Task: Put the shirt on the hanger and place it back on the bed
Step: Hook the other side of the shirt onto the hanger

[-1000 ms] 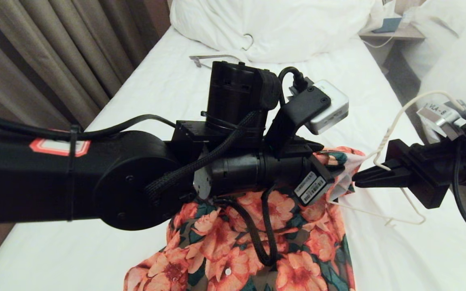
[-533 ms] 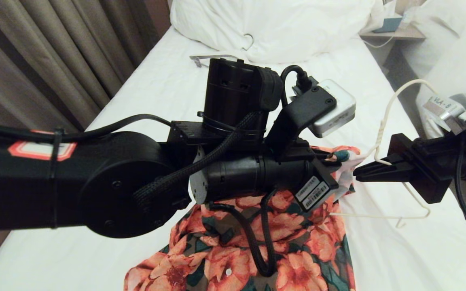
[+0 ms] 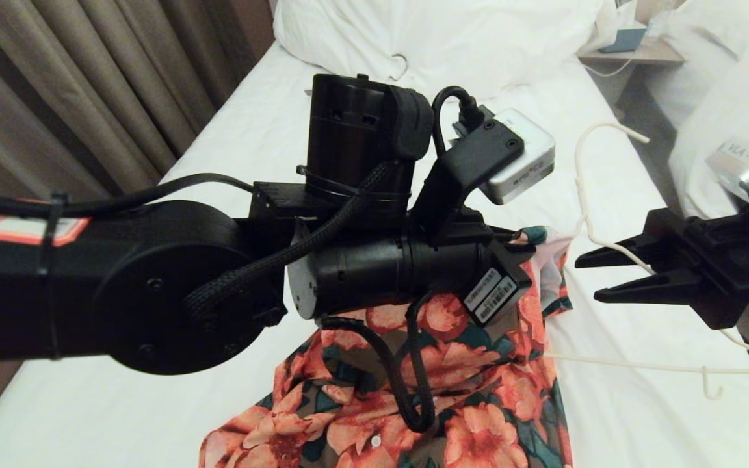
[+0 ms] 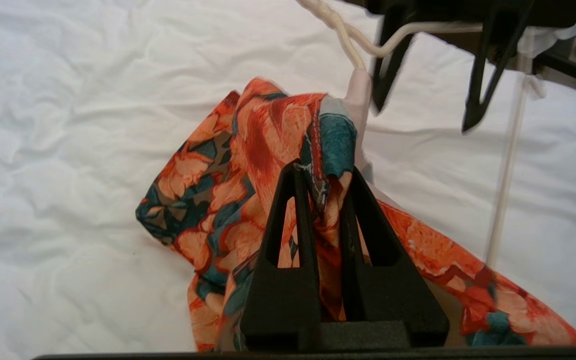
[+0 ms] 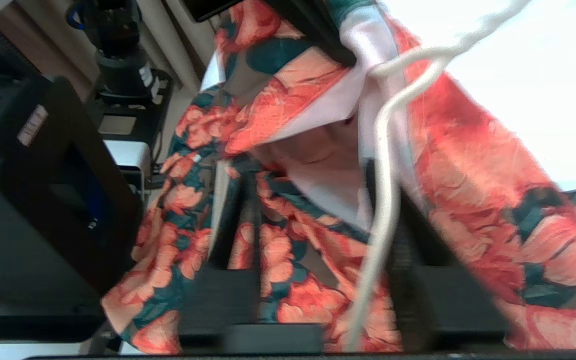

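The flowered shirt [image 3: 465,390] lies on the bed [image 3: 251,149] with one edge lifted. My left gripper [image 4: 322,172] is shut on that lifted edge of cloth; in the head view its own wrist hides it. The cream wire hanger [image 3: 581,195] stands tilted just to the right, its neck against the lifted cloth and its lower bar [image 3: 641,367] low over the sheet. My right gripper [image 3: 586,281] is open, and the hanger wire [image 5: 383,200] runs loosely through the gap between its fingers [image 4: 385,75].
White pillows [image 3: 446,39] are bunched at the bed's head, with a second hanger [image 3: 400,65] lying below them. Curtains [image 3: 56,97] hang along the left. A nightstand [image 3: 634,52] and the neighbouring bed [image 3: 738,97] are at the right.
My right gripper was shut on the hanger and has opened. The hanger has tipped, hook leaning left and lower bar swinging right. The left arm has risen a little with the shirt.
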